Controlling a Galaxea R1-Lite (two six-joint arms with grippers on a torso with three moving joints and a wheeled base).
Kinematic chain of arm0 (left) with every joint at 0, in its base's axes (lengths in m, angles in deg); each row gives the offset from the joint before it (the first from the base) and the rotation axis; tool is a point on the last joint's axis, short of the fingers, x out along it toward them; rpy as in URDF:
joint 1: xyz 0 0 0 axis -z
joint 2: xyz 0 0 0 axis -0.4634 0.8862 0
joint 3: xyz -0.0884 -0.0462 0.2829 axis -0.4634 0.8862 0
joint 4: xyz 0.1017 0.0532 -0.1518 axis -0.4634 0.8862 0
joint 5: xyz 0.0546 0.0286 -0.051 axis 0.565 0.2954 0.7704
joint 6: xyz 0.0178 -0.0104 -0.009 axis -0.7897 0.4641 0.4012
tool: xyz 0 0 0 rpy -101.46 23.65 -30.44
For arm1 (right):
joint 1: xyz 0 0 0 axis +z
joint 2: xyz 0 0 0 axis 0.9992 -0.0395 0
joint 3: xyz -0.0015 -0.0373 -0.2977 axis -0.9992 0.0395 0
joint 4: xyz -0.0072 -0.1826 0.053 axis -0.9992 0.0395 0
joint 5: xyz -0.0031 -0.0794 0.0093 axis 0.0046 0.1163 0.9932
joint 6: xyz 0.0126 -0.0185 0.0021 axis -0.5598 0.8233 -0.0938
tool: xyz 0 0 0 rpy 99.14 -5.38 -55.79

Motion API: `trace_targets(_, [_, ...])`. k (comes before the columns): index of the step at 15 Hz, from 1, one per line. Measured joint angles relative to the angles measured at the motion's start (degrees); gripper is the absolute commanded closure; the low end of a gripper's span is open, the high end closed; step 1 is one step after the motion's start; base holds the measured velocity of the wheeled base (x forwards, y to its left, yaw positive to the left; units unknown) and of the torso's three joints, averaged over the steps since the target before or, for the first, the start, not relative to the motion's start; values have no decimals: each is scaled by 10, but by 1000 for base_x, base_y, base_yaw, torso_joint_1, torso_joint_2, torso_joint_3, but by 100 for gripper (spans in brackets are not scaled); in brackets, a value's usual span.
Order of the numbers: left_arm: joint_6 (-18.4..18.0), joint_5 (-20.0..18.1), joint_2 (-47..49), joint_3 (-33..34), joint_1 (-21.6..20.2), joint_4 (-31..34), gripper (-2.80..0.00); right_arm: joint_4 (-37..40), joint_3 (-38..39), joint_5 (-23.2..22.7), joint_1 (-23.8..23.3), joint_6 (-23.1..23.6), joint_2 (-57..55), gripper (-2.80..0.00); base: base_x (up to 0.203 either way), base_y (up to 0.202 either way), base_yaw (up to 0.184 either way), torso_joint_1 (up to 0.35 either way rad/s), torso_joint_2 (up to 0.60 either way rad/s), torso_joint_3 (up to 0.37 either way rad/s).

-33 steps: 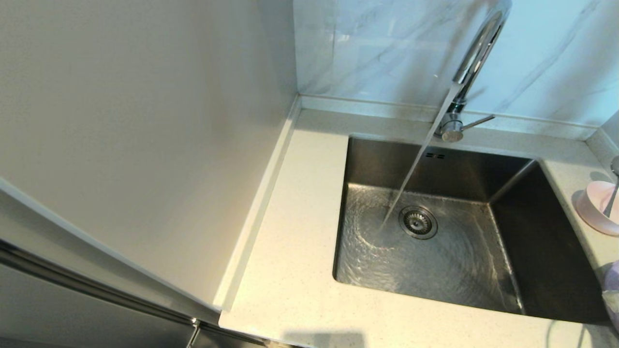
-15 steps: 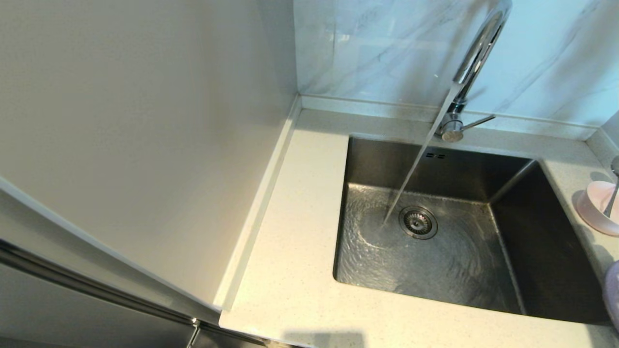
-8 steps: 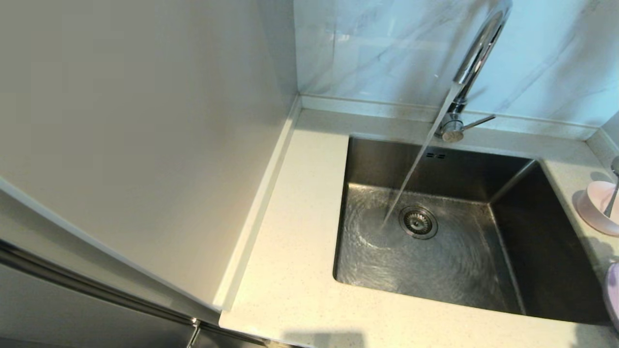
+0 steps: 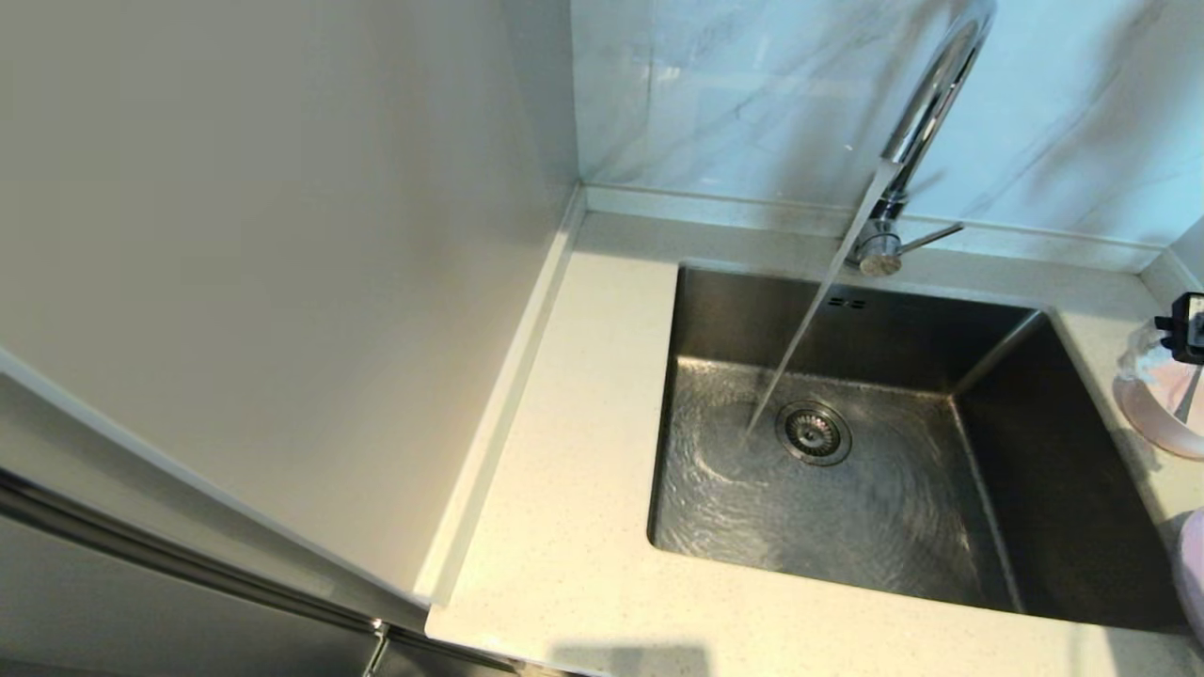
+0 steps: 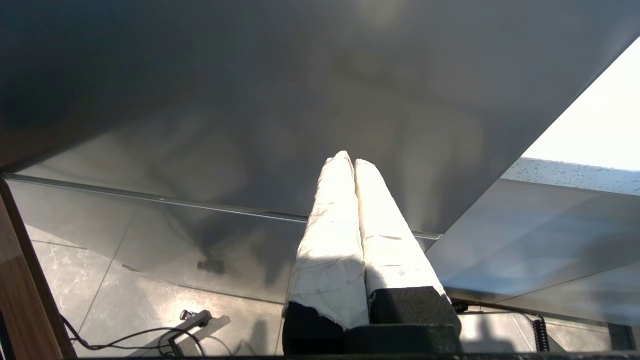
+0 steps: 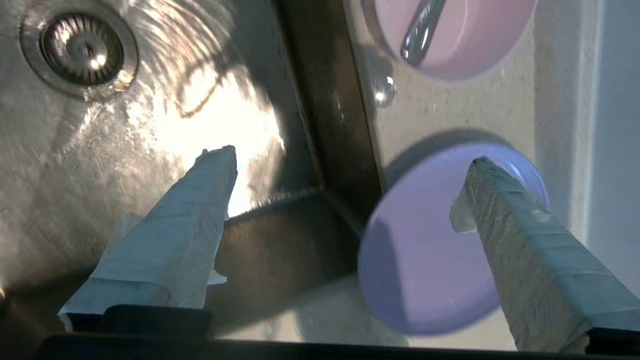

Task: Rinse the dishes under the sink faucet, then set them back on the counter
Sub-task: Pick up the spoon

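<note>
right hand (image 6: 350, 155) spread above the lavender plate (image 6: 425, 260).
it has just arrived at the bench's (image 4: 583, 527) right edge; a pickup looks next.

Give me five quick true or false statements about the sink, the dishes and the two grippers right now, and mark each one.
1. Water runs from the faucet into the sink. True.
2. The spoon lies in the sink. False: it rests in the pink bowl on the counter.
3. The right gripper is open. True.
4. The right gripper holds the lavender plate. False: its jaws stand apart above the plate, gripping nothing.
5. The left gripper is open wide. False: its fingers are together.
</note>
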Motion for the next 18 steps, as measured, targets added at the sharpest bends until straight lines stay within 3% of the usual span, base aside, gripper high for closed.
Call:
trace_targets(4, [0, 0, 0, 0, 0, 0, 0, -53, -20, -21, -57, 13, -48, -280, 0, 0, 0, 0, 0, 0])
trace_targets(8, [0, 0, 0, 0, 0, 0, 0, -57, -69, -36, -115, 75, -99, -280, 0, 0, 0, 0, 0, 0])
trace_targets(15, [0, 0, 0, 0, 0, 0, 0, -52, -95, -58, -127, 128, -117, -280, 0, 0, 0, 0, 0, 0])
trace_targets(18, [0, 0, 0, 0, 0, 0, 0, -2, -141, -57, -127, 128, -111, -280, 0, 0, 0, 0, 0, 0])
